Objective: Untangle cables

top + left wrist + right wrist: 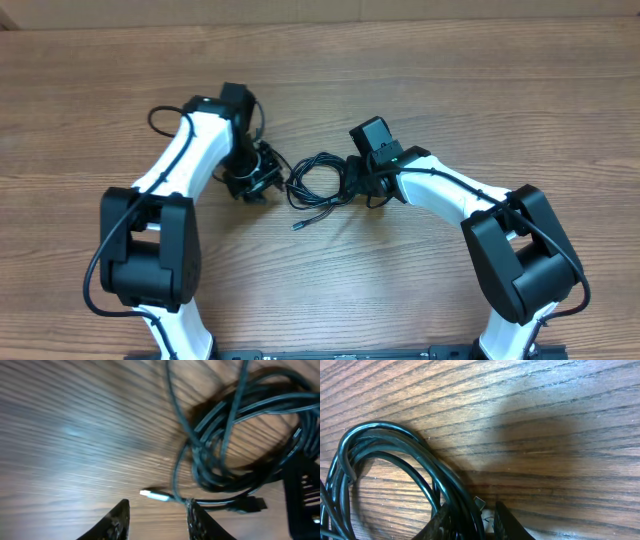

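The cables (318, 180) are thin black cords in a tangled coil on the wooden table, between my two grippers. One loose end with a plug (298, 226) trails toward the front. In the left wrist view the coil (240, 435) lies ahead and to the right, and a silver plug (152, 494) rests just beyond my fingertips. My left gripper (157, 510) is open over bare wood, with one strand on the table below its right finger (197, 520). My right gripper (472, 520) is shut on several strands of the coil (395, 455) at its right side.
The wooden table (450, 90) stretches wide on every side of the coil. Both white arms reach in from the front edge, the left arm (185, 150) and the right arm (450, 190). The right gripper's black body (305, 495) shows at the left wrist view's right edge.
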{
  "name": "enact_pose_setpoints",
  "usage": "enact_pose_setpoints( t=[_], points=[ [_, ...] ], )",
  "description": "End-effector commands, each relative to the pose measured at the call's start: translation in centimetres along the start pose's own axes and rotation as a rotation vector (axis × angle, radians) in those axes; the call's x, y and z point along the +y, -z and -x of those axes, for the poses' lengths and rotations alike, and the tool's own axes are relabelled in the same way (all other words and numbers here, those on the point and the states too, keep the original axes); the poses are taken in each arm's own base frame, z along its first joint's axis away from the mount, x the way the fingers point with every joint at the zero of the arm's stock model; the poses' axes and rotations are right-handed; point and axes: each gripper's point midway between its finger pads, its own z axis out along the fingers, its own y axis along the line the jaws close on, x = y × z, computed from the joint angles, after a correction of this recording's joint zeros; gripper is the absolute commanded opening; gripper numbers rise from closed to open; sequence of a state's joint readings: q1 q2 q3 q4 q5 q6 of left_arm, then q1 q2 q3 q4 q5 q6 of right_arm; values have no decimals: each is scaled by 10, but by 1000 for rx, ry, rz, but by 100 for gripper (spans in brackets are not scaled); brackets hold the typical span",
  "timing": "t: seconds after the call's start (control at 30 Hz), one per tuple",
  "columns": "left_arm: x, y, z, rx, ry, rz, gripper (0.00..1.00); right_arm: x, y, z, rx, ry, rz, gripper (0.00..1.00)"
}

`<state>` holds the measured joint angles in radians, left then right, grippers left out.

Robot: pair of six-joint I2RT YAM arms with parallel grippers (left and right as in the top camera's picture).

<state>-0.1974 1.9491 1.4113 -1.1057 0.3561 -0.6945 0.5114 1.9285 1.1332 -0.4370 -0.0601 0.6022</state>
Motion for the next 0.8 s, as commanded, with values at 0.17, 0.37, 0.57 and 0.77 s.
enact_pose_setpoints(
  t=[0.17, 0.37, 0.57, 0.77],
  points=[
    [-17, -34, -23, 22, 48, 0, 36, -23, -10, -11, 29, -14, -79, 23],
    [-14, -41, -22, -13, 40, 30, 35, -23, -10, -11, 30, -14, -79, 23],
    [-12, -48, -20, -21, 58, 25, 35, -23, -10, -11, 30, -14, -79, 24],
    [-6, -56, -22, -15, 91, 27, 27, -23, -10, -11, 30, -14, -79, 23]
  ],
)
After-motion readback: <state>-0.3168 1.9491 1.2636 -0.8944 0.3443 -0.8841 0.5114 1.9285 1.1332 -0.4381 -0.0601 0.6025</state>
